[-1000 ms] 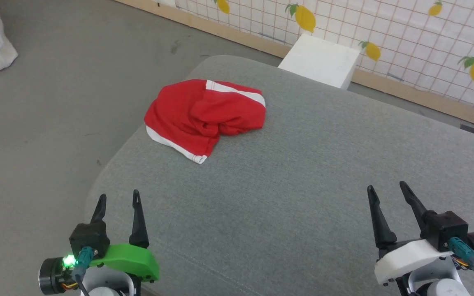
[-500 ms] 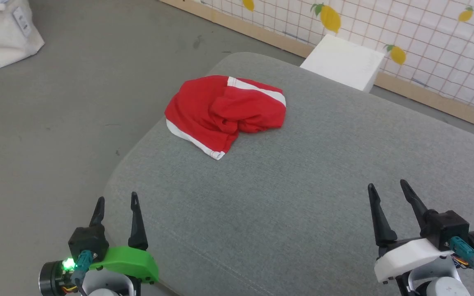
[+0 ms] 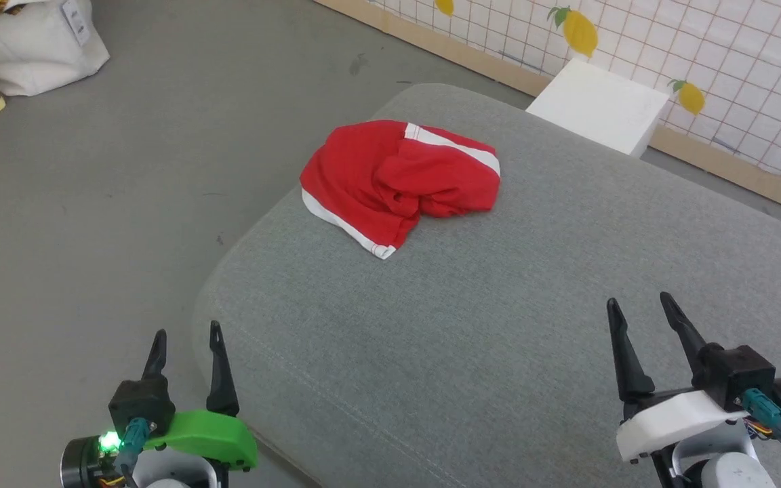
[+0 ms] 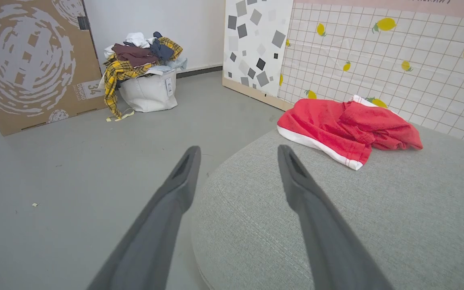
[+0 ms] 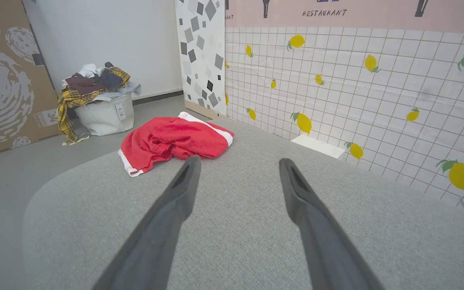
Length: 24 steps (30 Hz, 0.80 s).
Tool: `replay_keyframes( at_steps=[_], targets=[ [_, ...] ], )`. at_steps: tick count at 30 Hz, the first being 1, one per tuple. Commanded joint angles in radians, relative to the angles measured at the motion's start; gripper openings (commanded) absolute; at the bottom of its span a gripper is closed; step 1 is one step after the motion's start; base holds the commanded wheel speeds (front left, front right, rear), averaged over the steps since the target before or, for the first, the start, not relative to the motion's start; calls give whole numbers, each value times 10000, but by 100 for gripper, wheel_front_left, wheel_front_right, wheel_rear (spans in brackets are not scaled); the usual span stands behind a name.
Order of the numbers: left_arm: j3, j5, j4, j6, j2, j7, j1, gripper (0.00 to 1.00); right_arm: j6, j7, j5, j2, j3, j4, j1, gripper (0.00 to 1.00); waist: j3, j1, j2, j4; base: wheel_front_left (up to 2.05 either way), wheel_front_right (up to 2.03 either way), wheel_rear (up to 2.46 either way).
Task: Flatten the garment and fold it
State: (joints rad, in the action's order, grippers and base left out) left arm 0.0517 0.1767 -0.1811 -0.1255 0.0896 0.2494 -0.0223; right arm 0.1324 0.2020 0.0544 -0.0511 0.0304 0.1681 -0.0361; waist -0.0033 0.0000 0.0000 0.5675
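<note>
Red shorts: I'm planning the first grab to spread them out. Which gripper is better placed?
Left, probably. The garment lies crumpled near the far left edge of the cushion, its white-trimmed corner pointing toward the open left gripper; the open right gripper sits further across.

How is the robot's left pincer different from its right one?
The left pincer has a green shell with a glowing green light; the right pincer has a white shell. The left pincer hangs at the grey cushion's edge, partly over the floor; the right pincer hangs over the cushion. Both have two dark fingers, open and empty.
</note>
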Motion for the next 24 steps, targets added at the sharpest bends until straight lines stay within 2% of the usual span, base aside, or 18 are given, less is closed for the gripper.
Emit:
replay_keyframes(
  at_steps=[1,7,13,17,24],
  targets=[
    [41,121,-39,-55,69,104,-187,100,-17,106,63,9,12,39,-185,100,44,0,0,51,0,0,0],
    [-13,584,168,488,188,123,-868,100,-17,-13,-143,9,-14,-261,-514,100,812,0,0,-326,0,0,0],
    [-290,1119,400,1009,694,-512,-2677,100,-17,-192,-431,9,-232,-704,-1284,100,2492,0,0,-1415,0,0,0],
    [-597,1649,380,1408,1239,-1374,-4403,100,-17,-272,-658,9,-404,-1050,-1831,100,3828,0,0,-2263,0,0,0],
    [-1163,2525,-262,1669,2321,-3547,-7123,100,-17,-210,-784,9,-687,-1240,-2796,100,5850,0,0,-3678,0,0,0]
  ],
)
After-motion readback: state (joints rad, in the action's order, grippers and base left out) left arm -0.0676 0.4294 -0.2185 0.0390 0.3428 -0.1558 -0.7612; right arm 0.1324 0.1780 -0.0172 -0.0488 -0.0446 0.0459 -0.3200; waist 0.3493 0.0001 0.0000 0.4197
